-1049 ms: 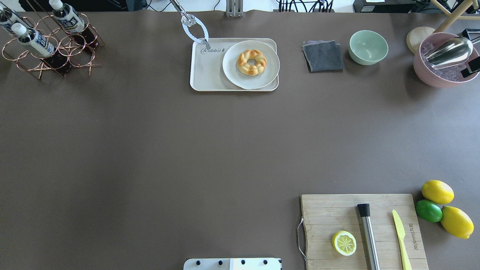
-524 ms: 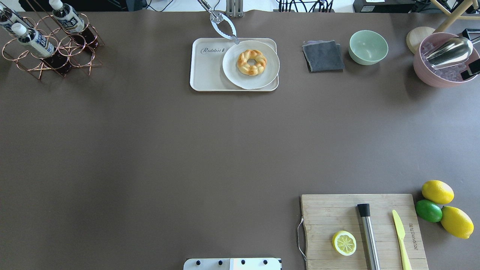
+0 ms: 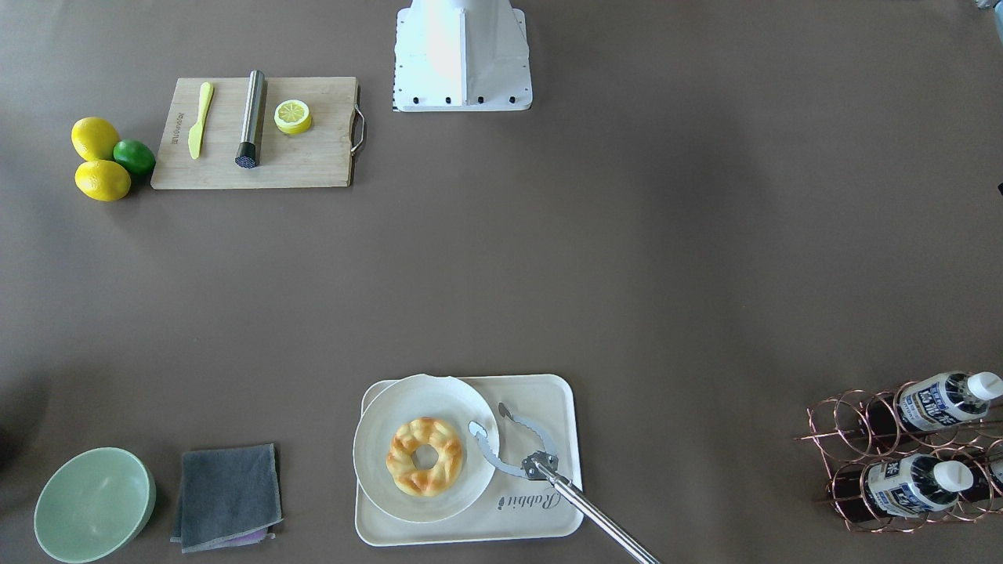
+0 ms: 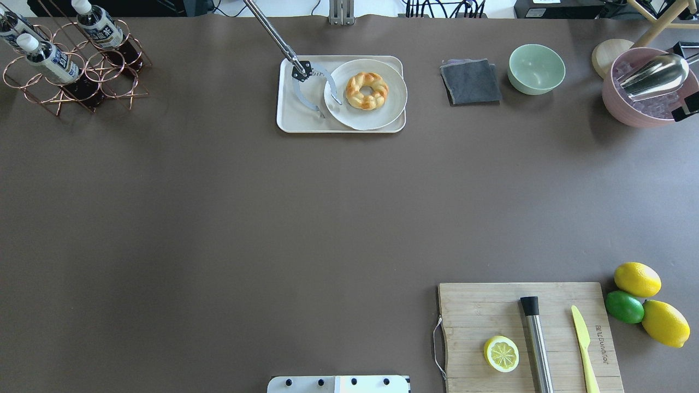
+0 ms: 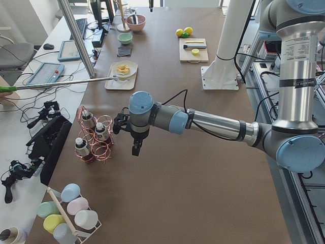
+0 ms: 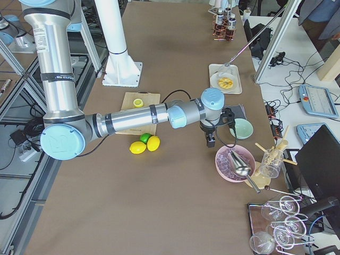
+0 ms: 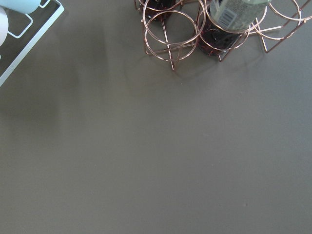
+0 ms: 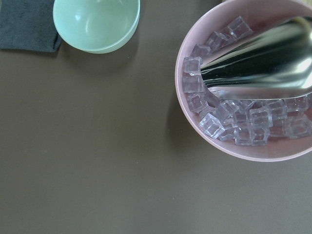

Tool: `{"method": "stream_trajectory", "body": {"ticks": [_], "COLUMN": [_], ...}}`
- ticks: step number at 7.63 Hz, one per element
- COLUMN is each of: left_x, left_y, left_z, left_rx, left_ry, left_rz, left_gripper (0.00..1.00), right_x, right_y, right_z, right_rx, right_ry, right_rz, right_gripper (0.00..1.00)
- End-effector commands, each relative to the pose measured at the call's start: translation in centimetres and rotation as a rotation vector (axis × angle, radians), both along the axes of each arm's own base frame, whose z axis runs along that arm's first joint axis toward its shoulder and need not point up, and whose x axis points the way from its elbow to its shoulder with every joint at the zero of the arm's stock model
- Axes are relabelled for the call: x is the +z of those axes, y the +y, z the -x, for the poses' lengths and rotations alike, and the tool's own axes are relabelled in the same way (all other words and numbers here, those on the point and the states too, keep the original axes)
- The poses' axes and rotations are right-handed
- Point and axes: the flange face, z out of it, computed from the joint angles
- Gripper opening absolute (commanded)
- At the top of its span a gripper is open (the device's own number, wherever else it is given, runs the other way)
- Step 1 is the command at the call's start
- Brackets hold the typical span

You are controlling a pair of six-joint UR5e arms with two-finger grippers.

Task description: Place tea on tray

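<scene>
- Three tea bottles point(image 5: 87, 118) sit caps-up at a slight lean in a copper wire rack point(image 5: 104, 150) at the table's far corner on the robot's left. None is on the tray yet.
- The left gripper point(image 5: 135, 150) hangs just beside the rack on the robot's side, fingers pointing down and touching nothing. Only the side view shows it, so whether its fingers are apart or together cannot be told.
- From the left wrist camera, the rack and one bottle point(image 7: 234, 14) lie at the top edge of the view, so the bottles are judged to be just ahead of the hand.
- The right gripper point(image 6: 211, 141) hovers well apart from the bottles, near the ice bowl point(image 6: 234, 161) at the table's other end. Its state cannot be told either, and the left arm is plainly the nearer one.
- The tray point(image 4: 297, 113) lies along the same far edge, toward the table's middle and to the robot's right of the rack.
- A plate point(image 4: 394, 97) with a pastry point(image 4: 367, 90) fills the tray's right part.
- An operator's grabber tool point(image 4: 306, 82) hangs open over the bare strip on the tray's left, the likely landing place.
</scene>
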Motion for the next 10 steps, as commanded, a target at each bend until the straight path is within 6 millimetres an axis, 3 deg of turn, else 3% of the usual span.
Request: {"method": "stream_trajectory", "body": {"ticks": [1,2,3,6,9,10], "left_x": [-1.2,-2.5,-3.5,-6.1,-7.2,-7.2], "left_y": [-3.1,-5.2,-5.9,-7.5,-8.5,-9.2], "left_z": [-0.3,-0.4,-1.1,-5.6,-6.0,-7.2], "left_rx": [-0.002,-0.062,-0.088,-0.124,-0.137,-0.120], "left_ry": [0.010,0.025,0.036,0.036,0.045,0.045], "left_rz": [-0.014,0.025,0.049,0.107,0.109,0.115], "left_gripper": [0.98,0.98,0.98,0.98,0.97,0.97], "right_x": [-0.1,-0.1,-0.1,-0.1,0.0,0.0], "right_y": [0.2,0.2,0.2,0.2,0.1,0.1], "right_z": [0.0,0.0,0.0,0.0,0.0,0.0], "right_rx": [-0.001,-0.001,0.000,0.008,0.008,0.008], "right_ry": [-0.002,-0.002,-0.001,-0.002,-0.002,-0.002], "right_rz": [-0.001,-0.001,-0.001,0.008,0.011,0.011], "right_gripper": [1.00,1.00,1.00,1.00,1.00,1.00]}}
